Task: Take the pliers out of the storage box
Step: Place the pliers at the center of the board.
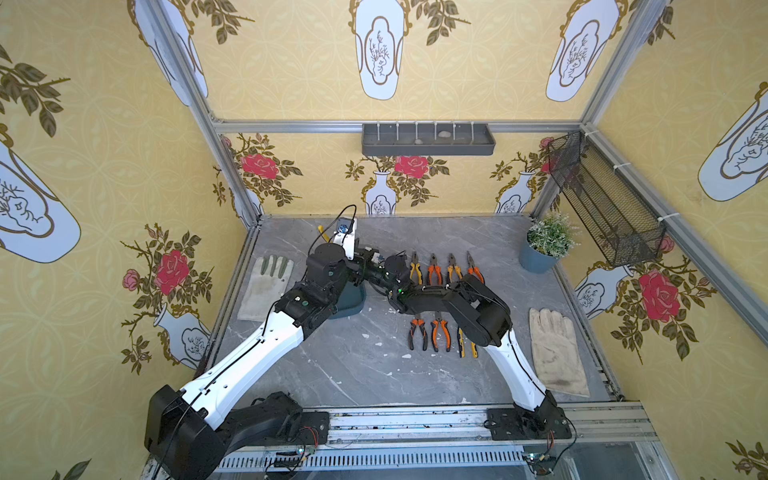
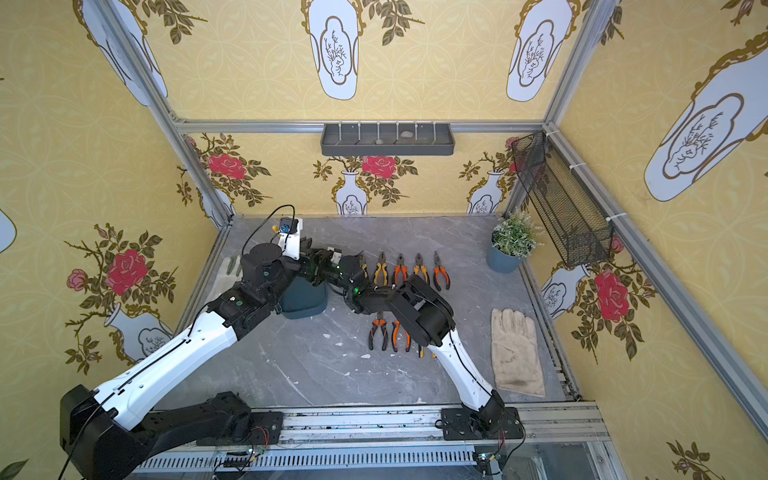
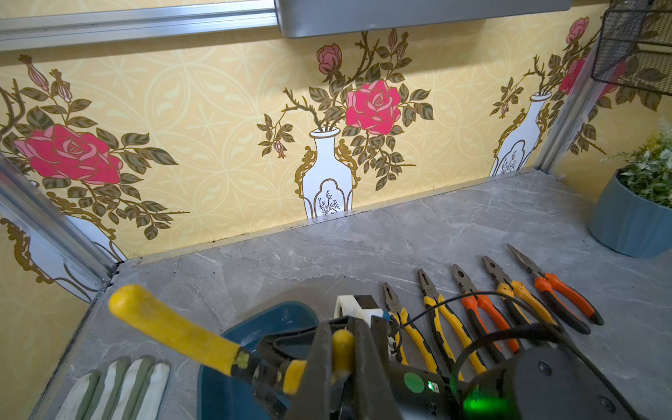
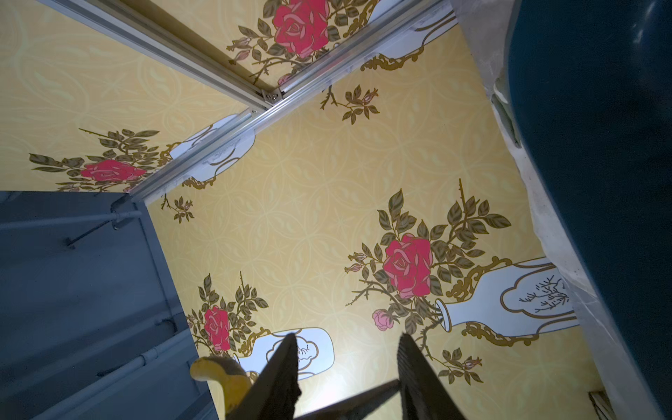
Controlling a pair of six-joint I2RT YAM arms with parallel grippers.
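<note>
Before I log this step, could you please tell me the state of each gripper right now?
Left gripper: closed on the yellow-handled pliers.
Right gripper: open, part of the pliers between its jaws.

My arms cover most of the storage box [image 1: 352, 304] in both top views. The jaws of the yellow-handled plier [image 3: 171, 327] vanish behind my left pincer [image 3: 342, 349]. My right arm [image 1: 478, 316] hides the head of the front-row yellow plier [image 1: 460, 349]. My right pincer [image 4: 347, 338] is cut off at the picture's edge.
</note>
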